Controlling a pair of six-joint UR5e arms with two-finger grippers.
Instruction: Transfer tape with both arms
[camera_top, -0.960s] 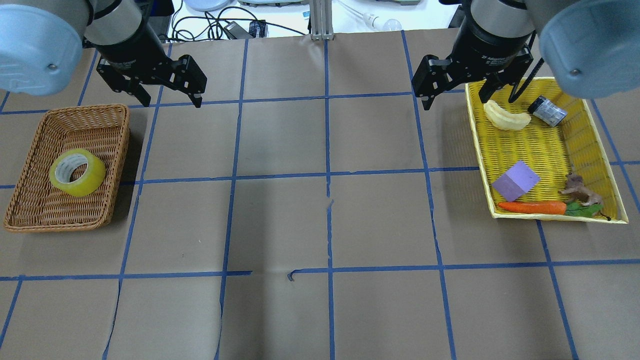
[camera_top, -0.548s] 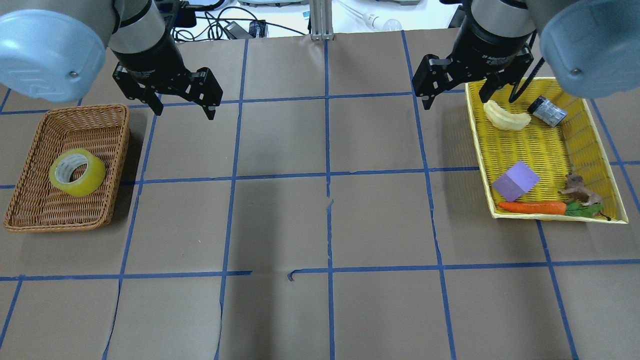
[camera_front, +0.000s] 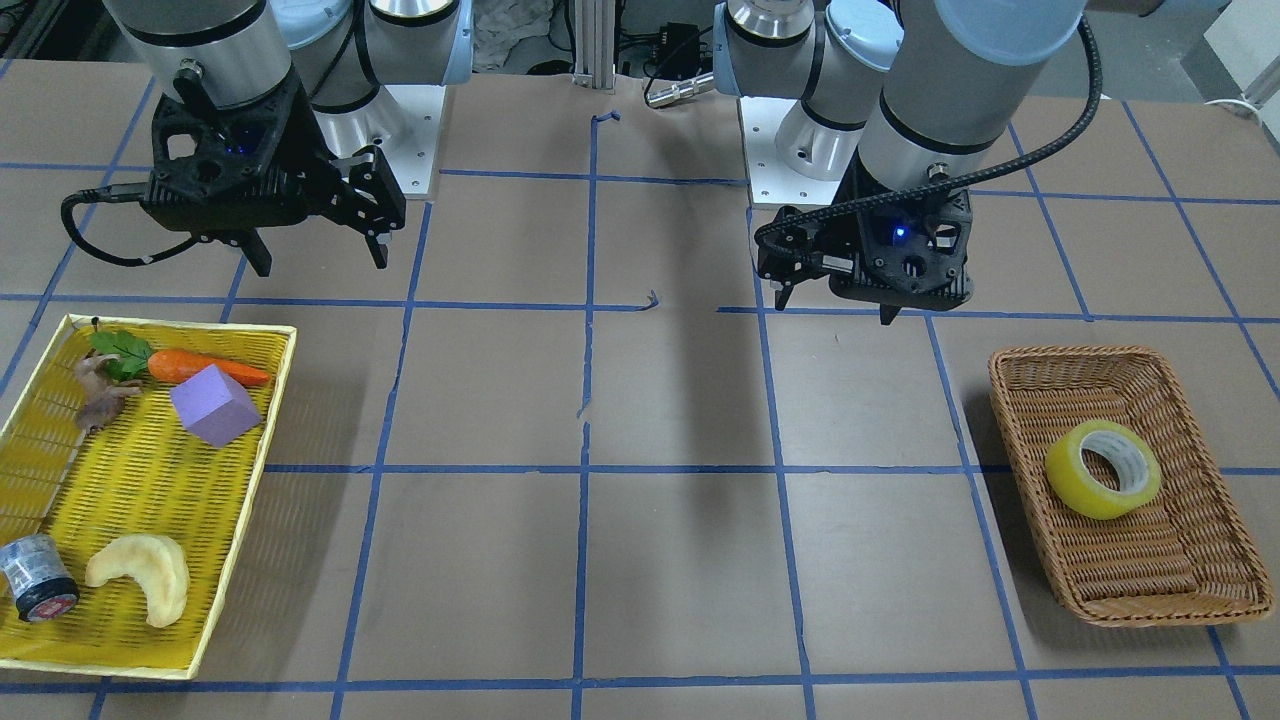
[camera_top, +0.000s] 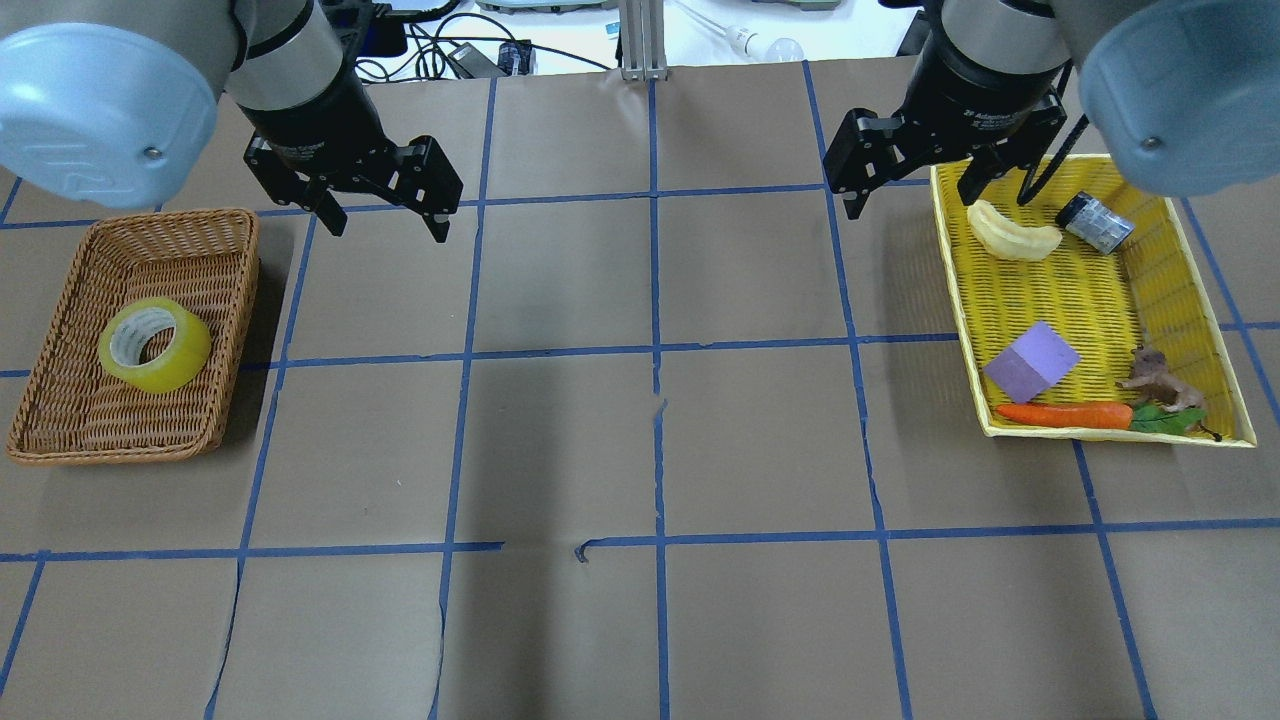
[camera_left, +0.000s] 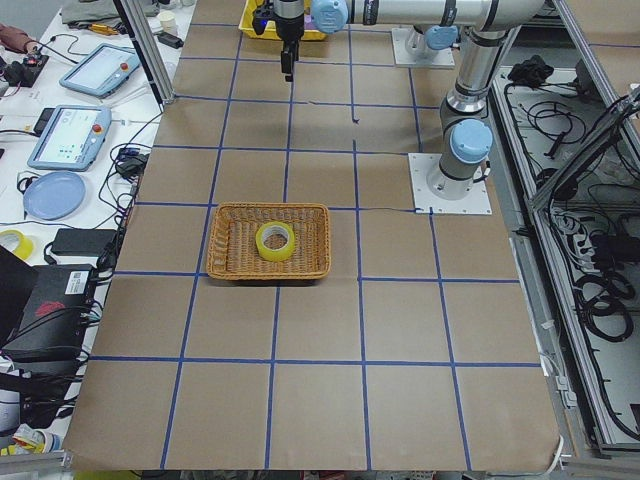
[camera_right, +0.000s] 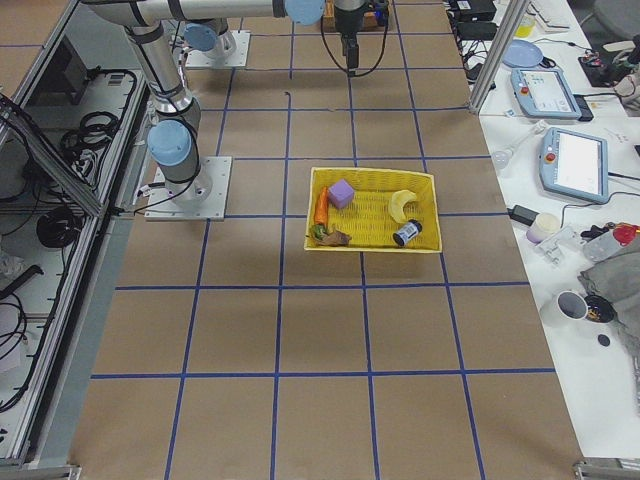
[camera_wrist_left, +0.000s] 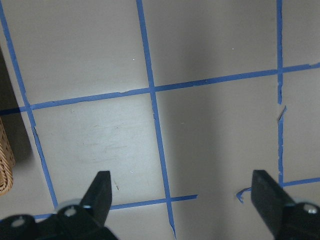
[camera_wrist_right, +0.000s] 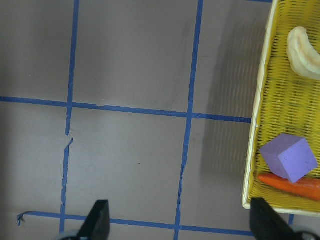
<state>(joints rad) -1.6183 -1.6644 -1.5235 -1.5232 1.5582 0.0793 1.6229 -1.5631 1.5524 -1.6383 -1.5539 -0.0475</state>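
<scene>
The tape (camera_top: 155, 343), a yellowish roll with a whitish core, lies in the brown wicker basket (camera_top: 120, 420) at the table's left; it also shows in the front-facing view (camera_front: 1103, 468) and the exterior left view (camera_left: 274, 240). My left gripper (camera_top: 388, 225) is open and empty, above the table to the right of the basket's far corner, apart from the tape. Its wrist view shows both fingers (camera_wrist_left: 97, 192) over bare paper, with the basket's edge at the left. My right gripper (camera_top: 910, 200) is open and empty, just left of the yellow tray (camera_top: 1070, 290).
The yellow tray holds a purple cube (camera_top: 1032, 361), a carrot (camera_top: 1065, 414), a pale banana-shaped piece (camera_top: 1012, 235), a small grey can (camera_top: 1094, 222) and a toy animal (camera_top: 1160, 382). Blue tape lines grid the brown paper. Cables and devices lie beyond the far edge.
My left gripper has moved right and slightly forward, away from above the basket's far edge. The right gripper and the tape have not moved.
</scene>
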